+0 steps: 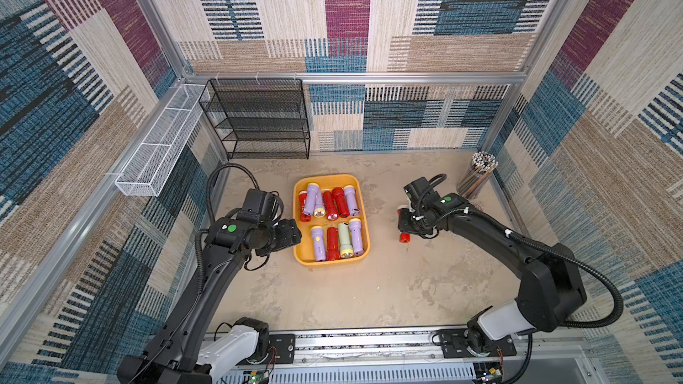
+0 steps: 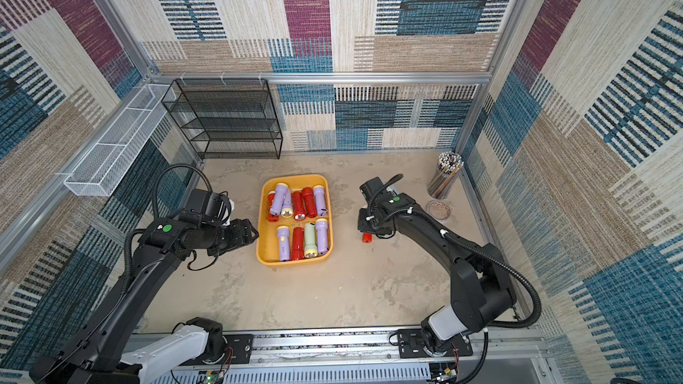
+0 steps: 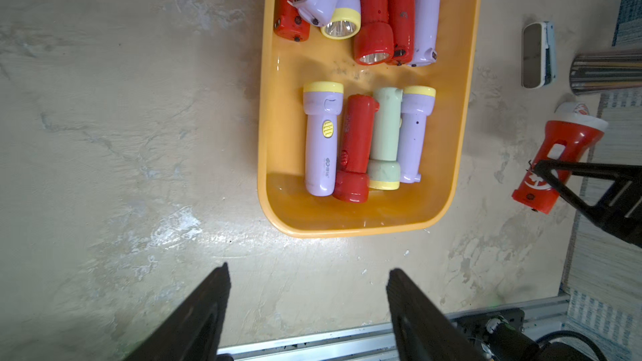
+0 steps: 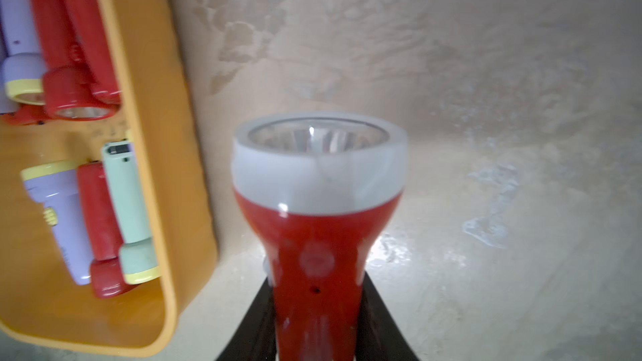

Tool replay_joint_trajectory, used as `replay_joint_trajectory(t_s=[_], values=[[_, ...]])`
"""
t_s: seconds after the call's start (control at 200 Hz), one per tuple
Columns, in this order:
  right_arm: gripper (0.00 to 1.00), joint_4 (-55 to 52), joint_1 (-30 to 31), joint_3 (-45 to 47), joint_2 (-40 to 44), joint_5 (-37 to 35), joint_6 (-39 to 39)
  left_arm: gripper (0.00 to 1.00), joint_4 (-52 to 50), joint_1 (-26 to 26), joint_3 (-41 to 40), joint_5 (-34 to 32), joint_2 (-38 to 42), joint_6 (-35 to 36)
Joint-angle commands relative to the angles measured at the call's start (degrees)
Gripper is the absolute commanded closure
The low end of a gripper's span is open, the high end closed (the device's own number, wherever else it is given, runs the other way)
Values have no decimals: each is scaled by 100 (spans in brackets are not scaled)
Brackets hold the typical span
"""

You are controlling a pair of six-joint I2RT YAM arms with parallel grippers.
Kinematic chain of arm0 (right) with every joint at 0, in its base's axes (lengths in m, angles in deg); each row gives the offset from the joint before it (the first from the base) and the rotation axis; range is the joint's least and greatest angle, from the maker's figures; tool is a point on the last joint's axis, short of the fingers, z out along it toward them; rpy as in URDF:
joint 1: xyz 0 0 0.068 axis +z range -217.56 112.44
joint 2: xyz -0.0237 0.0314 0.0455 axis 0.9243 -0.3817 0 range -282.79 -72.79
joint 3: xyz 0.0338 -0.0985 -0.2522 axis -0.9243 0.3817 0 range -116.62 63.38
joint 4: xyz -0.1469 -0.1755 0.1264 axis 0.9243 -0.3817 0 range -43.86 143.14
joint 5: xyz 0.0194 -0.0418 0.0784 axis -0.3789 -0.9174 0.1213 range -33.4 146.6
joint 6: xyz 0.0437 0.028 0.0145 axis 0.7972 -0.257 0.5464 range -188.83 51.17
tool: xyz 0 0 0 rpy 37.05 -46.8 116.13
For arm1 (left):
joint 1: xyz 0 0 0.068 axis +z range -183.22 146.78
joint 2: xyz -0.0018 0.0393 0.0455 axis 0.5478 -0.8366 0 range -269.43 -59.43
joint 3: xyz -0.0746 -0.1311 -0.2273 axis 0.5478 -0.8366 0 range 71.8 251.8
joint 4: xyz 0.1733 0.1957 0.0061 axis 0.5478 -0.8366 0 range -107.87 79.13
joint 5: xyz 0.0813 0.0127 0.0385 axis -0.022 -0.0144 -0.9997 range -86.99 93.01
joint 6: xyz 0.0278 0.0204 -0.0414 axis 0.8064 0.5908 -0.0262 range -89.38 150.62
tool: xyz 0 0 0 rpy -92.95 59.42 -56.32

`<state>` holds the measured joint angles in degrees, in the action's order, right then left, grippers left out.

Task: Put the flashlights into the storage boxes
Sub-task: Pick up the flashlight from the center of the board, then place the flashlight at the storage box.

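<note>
The yellow-orange storage box [image 1: 303, 253] [image 2: 266, 249] lies mid-table and holds several flashlights [image 1: 332, 205], red, lilac and one pale green [image 3: 384, 133], in two rows. To its right, my right gripper [image 4: 317, 283] [image 1: 406, 223] is shut on a red flashlight with a white head [image 4: 318, 230] [image 3: 559, 147], gripping its handle just above the table. The flashlight's red tail [image 1: 404, 237] [image 2: 367, 237] shows below the gripper in both top views. My left gripper [image 3: 308, 269] [image 1: 292, 232] hovers open and empty by the box's left side.
A black mesh rack [image 1: 258, 120] stands at the back left and a white wire basket [image 1: 159, 145] hangs on the left wall. A cup of pencils [image 1: 476, 175], a clear round dish [image 2: 439, 210] and a grey stapler-like object [image 3: 538, 55] sit at the right.
</note>
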<state>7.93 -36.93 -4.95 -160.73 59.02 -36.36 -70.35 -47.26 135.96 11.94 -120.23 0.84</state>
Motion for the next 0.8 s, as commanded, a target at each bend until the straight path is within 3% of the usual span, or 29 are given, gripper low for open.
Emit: replay_joint_trajectory(t_s=[0.0,0.19,0.561,0.796], values=[[67,-133,452,-590,-326,125,287,25,-236,194,49,82,76,318],[66,-176,1241,-1905,-1265,353,445,25,-289,375,0,125,195,324],[66,-670,2201,-4580,-3435,714,313,25,-513,498,-318,32,664,271],[66,-532,2560,-4953,-4079,1144,504,25,-832,536,-414,-42,943,317]])
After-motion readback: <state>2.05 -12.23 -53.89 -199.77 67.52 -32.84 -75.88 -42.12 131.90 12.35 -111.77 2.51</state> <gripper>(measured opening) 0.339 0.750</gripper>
